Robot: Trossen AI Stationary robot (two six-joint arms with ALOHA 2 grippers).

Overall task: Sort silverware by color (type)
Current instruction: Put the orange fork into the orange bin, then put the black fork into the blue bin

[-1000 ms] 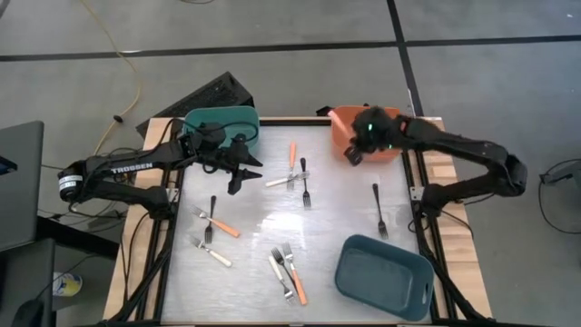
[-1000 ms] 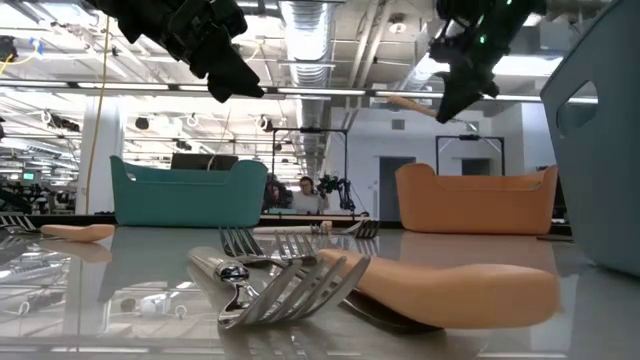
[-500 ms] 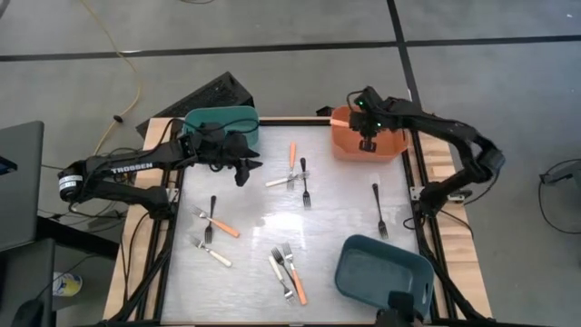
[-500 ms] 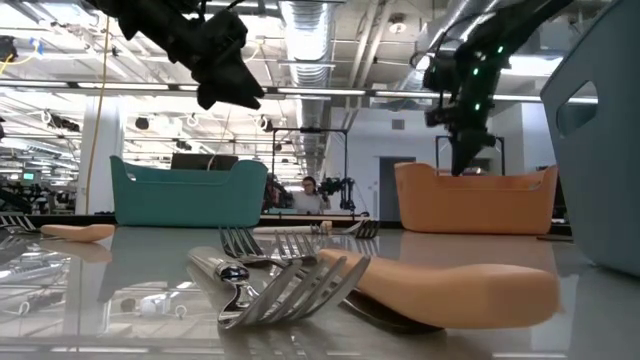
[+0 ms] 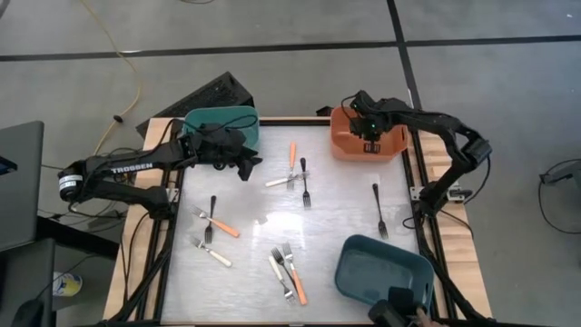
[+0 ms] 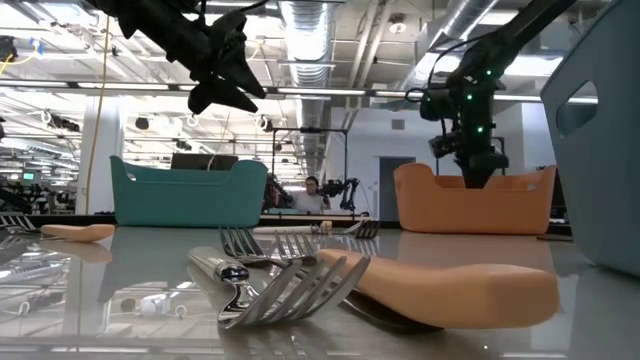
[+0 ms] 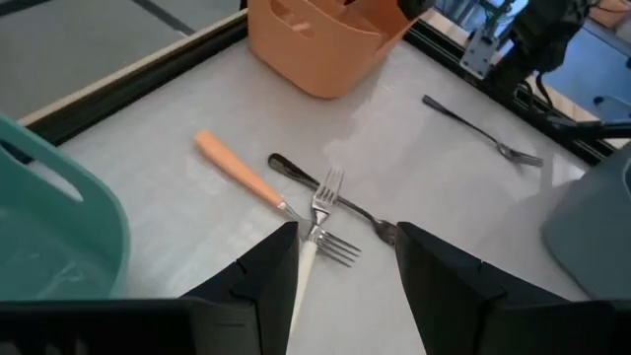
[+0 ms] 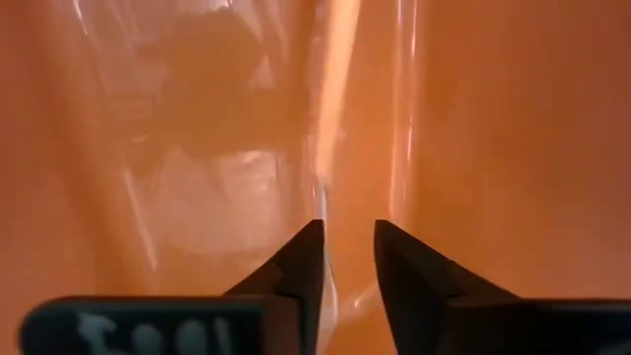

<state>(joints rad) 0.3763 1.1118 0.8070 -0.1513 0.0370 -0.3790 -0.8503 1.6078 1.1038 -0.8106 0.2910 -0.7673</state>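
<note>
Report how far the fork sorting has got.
Done: little can be confirmed; what the orange bin and teal bin already hold is not visible from above.
In hand: the right claw is over the orange bin, an orange-handled fork below its parted fingers. The left claw hangs open, empty.
Left: ten forks on the table, in three colours.

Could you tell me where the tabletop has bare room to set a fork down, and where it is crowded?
Free: the stretch between the black fork and the central forks, and the patch beside the teal bin. Crowded: the three forks left of the dark blue bin, and the forks along the left edge.
</note>
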